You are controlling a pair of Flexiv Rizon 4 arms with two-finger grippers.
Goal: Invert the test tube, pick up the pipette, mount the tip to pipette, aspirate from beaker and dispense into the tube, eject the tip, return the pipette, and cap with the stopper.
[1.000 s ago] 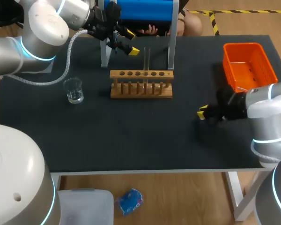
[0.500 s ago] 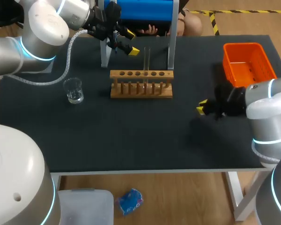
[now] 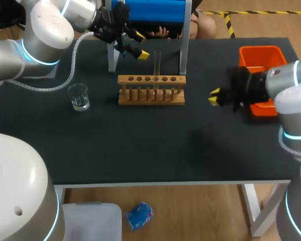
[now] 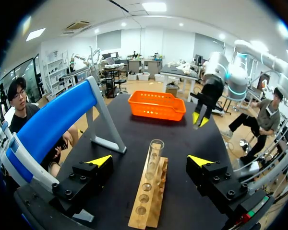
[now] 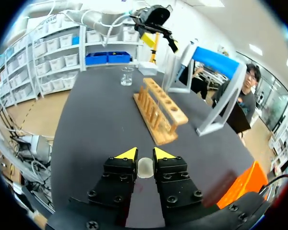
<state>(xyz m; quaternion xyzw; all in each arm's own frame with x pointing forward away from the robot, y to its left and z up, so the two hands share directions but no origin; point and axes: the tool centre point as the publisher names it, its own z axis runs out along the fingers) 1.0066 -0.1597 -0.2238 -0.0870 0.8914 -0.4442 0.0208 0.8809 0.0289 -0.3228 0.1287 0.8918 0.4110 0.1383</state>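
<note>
The clear glass test tube [image 3: 157, 63] stands upright in the wooden rack [image 3: 150, 95] at the far middle. Our left gripper [image 4: 149, 160] hangs by its top, fingers wide apart. Right of the rack, our right gripper [image 5: 145, 154] pinches a pale round stopper [image 5: 145, 168].

Left gripper [image 4: 149, 160] spread wide — aloft; right gripper [image 5: 145, 154] pinches stopper [image 5: 145, 168].

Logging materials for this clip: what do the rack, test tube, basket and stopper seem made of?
Rack: wood, pale brown, matte, apparently unvarnished.
Test tube: clear and glossy, probably glass, though clear plastic is possible.
Basket: orange plastic, moulded, with slotted walls.
Stopper, between the right gripper's fingers: off-white, matte, perhaps rubber or plastic; too little shows.
</note>
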